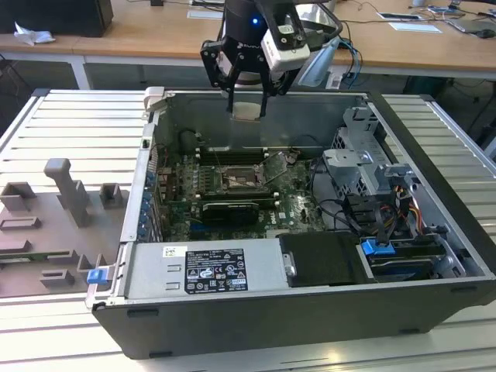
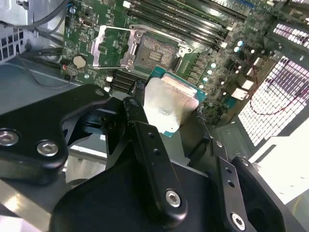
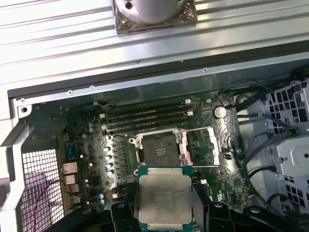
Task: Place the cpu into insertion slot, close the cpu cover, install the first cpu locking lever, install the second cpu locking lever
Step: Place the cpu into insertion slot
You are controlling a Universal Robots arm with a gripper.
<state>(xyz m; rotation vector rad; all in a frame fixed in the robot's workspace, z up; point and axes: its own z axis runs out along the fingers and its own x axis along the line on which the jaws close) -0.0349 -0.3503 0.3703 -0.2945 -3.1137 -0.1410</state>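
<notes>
**Cpu held high over the open case, socket bare below**

An open computer case (image 1: 256, 333) lies on a ribbed metal table (image 1: 74, 132) with its green board (image 1: 298, 204) facing up. About mid-board is the insertion slot (image 1: 236, 180). The cpu cover (image 1: 277, 168) is swung off it and stands tilted just at the exterior view's right of the slot, so the dark socket lies uncovered. The long memory slots (image 1: 232, 153) run just far of the slot, and a long black card (image 1: 229, 211) lies just near of it. A grey box with a white label (image 1: 205, 270) takes up the near side of the case. A drive cage (image 1: 364, 163) and a tangle of cables (image 1: 353, 209) crowd the exterior view's right. A grey parts tray (image 1: 46, 232) rests on the table at the exterior view's left of the case.

The arm (image 1: 252, 19) stands over the case with its wrist pointing straight down. The jaws are wide, clamped on two opposite edges of the cpu (image 1: 248, 111). The cpu hangs in the air in front of the case's far wall, well above the board and well apart from the slot, roughly over the memory slots beside it.

In both wrist views the cpu (image 2: 169, 104) (image 3: 165, 195) shows its pale metal face between the black fingers (image 2: 149, 145). The insertion slot (image 2: 154, 50) (image 3: 159, 147) lies beyond it, with the raised cpu cover (image 2: 99, 48) (image 3: 219, 140) beside the slot
</notes>
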